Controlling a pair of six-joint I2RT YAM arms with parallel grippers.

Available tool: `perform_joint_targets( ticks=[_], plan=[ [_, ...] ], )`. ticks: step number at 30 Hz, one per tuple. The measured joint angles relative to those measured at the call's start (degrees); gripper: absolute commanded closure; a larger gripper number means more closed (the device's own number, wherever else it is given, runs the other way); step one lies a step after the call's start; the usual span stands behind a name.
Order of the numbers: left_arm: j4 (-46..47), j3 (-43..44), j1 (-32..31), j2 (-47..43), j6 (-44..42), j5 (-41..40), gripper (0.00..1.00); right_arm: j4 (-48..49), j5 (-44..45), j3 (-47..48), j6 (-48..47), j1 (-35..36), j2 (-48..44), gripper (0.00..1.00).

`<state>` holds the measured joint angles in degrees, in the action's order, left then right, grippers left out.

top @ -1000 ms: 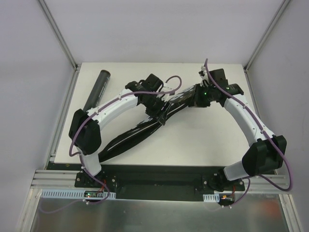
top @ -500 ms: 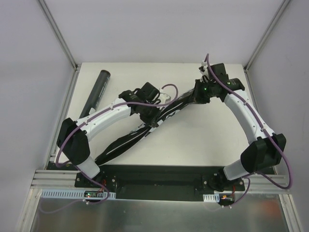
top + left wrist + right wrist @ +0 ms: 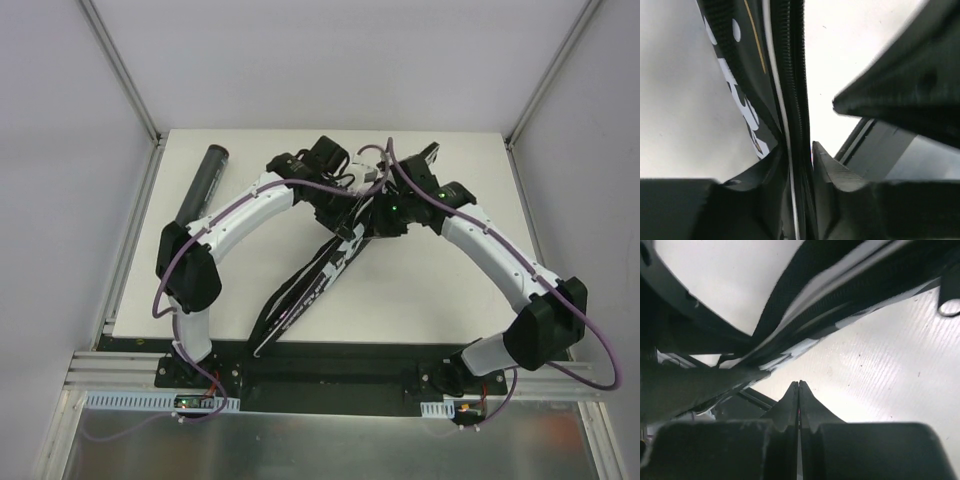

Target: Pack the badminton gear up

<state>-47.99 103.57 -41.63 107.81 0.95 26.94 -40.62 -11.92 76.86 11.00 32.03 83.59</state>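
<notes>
Left wrist view: the left gripper is clamped on the zip edge of the bag; that thin pinch may slip and let the bag flop, its low end at the near edge of the table; the right gripper is clenched, seemingly on nothing, just beside the left one, so the two could collide; the tube lies well apart at far left, unpacked.
</notes>
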Motion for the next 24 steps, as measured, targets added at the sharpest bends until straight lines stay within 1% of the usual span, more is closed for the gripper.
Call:
perform_joint_targets(
  ticks=[1,2,3,5,6,8,10,12,15,18,19,20,23,24],
  plan=[
    [0.92,0.02,0.04,0.00,-0.26,0.13,0.61,0.07,-0.98,-0.04,-0.04,-0.74,-0.15,1.00],
    [1.66,-0.13,0.00,-0.09,-0.37,0.31,0.58,0.31,-1.88,-0.04,-0.07,-2.03,-0.31,1.00],
    [2.60,-0.68,-0.15,-0.55,-0.37,0.55,0.59,0.44,-2.58,0.00,-0.09,-3.76,-0.37,1.00],
    [4.87,-4.00,-0.44,-2.62,-0.39,0.63,0.61,0.68,-3.91,0.07,-0.09,-7.61,-0.37,1.00],
    [5.70,-6.14,-0.48,-4.00,-0.42,0.63,0.68,0.61,-4.39,0.20,-0.09,-9.27,-0.37,1.00],
    [6.78,-12.04,-0.74,-7.67,-0.39,0.39,0.69,0.46,-5.46,0.68,-0.07,-11.78,-0.33,1.00],
    [7.41,-17.53,-0.79,-11.54,-0.33,0.07,0.60,0.55,-6.64,0.96,-0.04,-12.94,-0.33,1.00],
    [7.56,-19.71,-0.79,-13.25,0.09,0.15,0.52,1.11,-8.13,1.03,0.28,-13.66,-0.31,1.00],
    [9.81,-20.39,-1.20,-13.42,1.70,1.03,0.53,2.12,-10.38,1.92,1.95,-14.45,0.90,1.00],
    [12.20,-20.55,-1.92,-13.03,3.41,1.97,0.66,3.72,-11.85,4.15,3.96,-14.80,3.69,1.00],
    [12.83,-20.39,-1.97,-12.55,4.02,2.32,0.82,4.31,-12.13,4.70,4.59,-14.88,4.46,1.00],
    [13.25,-20.26,-2.08,-11.96,4.37,2.64,0.87,4.66,-12.48,5.31,5.29,-14.95,5.16,1.00],
    [14.36,-19.82,-2.19,-8.92,5.53,2.91,1.00,4.85,-13.25,6.51,6.47,-15.30,6.10,1.00],
    [14.45,-19.82,-2.14,-7.98,5.88,2.91,1.00,4.85,-13.77,7.04,6.84,-15.47,6.25,1.00]
  ],
)
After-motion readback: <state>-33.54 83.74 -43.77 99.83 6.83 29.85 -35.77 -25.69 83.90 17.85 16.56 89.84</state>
